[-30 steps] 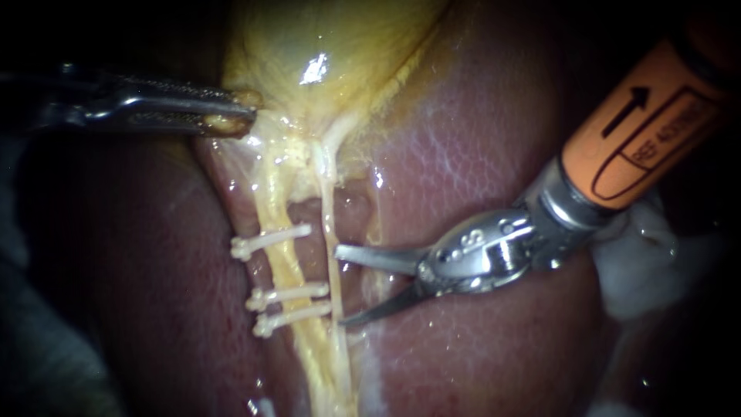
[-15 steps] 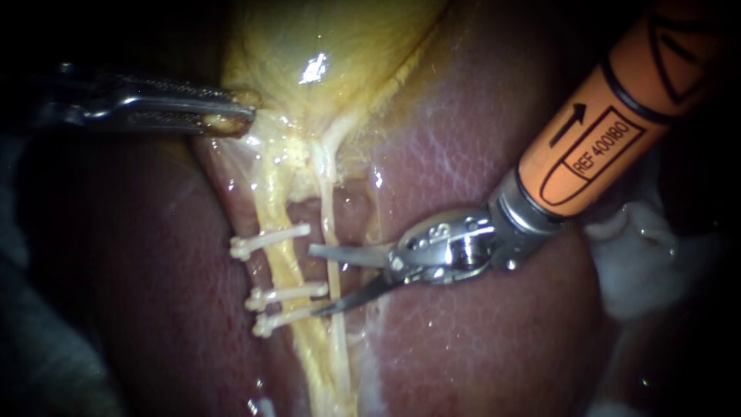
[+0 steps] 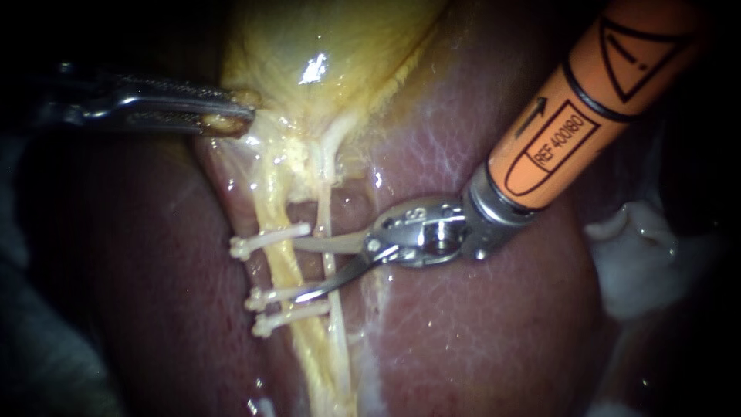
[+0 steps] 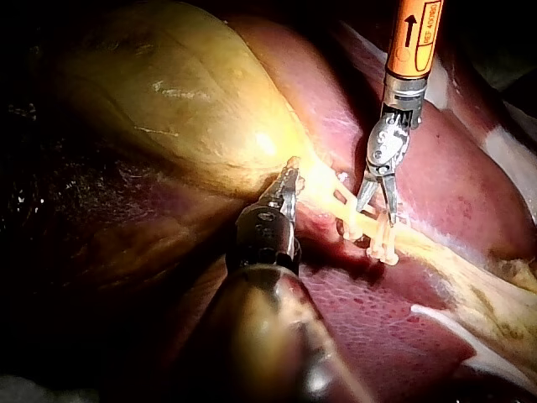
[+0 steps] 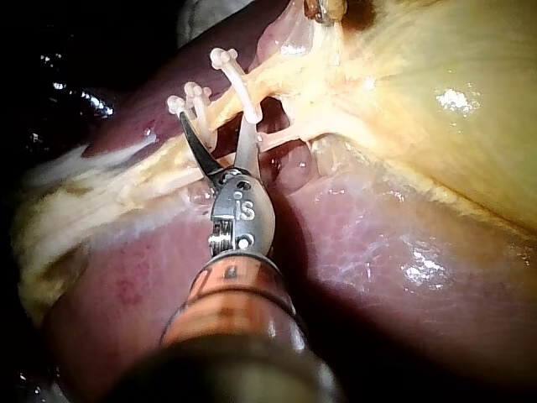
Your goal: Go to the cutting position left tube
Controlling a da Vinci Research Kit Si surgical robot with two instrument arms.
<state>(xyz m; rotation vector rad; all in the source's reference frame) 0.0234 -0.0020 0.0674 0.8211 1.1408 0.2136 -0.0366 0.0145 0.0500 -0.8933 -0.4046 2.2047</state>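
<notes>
Traction accounts for the 10 o'clock side of the endoscope view. Our left instrument [image 3: 235, 116] has its jaws clamped on the yellow tissue where the gallbladder [image 3: 324, 46] narrows, and holds it out toward 9 o'clock. We judge that this tension is why the left tube [image 3: 282, 266] stands as a straight yellow band from 12 to 6 o'clock over the liver [image 3: 478, 332]. The thinner, paler right tube [image 3: 323, 212] runs just beside it on the 3 o'clock side.

Three white clips cross the left tube: a lone clip [image 3: 266, 239] and, toward 6 o'clock from it, a middle clip [image 3: 278, 296] and a last clip [image 3: 289, 315] close together. The bare stretch between the lone clip and the middle clip looks to us like the place meant for the cut, with clips on either side of it.

Our right instrument [image 3: 297, 270] enters from 2 o'clock with its two blades spread in a moderate V and nothing pinched. One blade lies along the lone clip and the other reaches the middle clip. The right tube sits inside the V, and the tips just reach the left tube's 3 o'clock edge. We judge the approach nearly complete: the blades must go a little deeper toward 9 o'clock to take in the whole left tube. The risk is that the right tube lies in the same bite.
</notes>
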